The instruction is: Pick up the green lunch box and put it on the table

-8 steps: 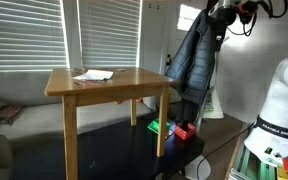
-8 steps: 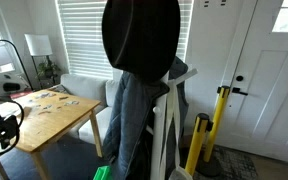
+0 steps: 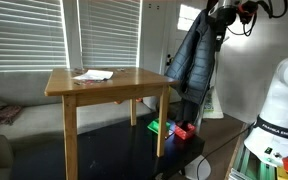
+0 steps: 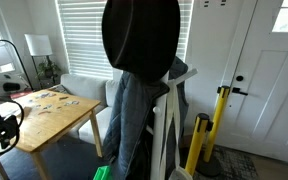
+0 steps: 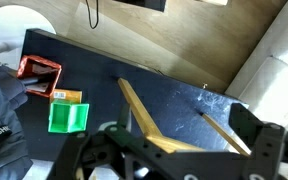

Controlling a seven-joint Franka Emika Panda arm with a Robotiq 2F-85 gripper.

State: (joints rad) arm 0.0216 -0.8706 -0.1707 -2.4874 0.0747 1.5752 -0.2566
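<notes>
One green lunch box (image 5: pixel 68 117) lies flat on the low black platform (image 5: pixel 174 95). It is not yet up on the table (image 3: pixel 134 78), where it has to go. In the wrist view a small yellow thing (image 5: pixel 68 96) sits just beside it and a red thing (image 5: pixel 39 78) is near. In an exterior view the box (image 3: pixel 154 127) is down by a table leg.

My gripper (image 5: pixel 174 165) hangs high above the platform. Its fingers are spread wide with nothing between them. I think that is good, because an open hand can fit around the box. Being high lets me see much of the platform at once.

The box is off to one side of my hand, so I think I must slide over it before going down. The red thing and the wooden leg are close, so I could bump them.
</notes>
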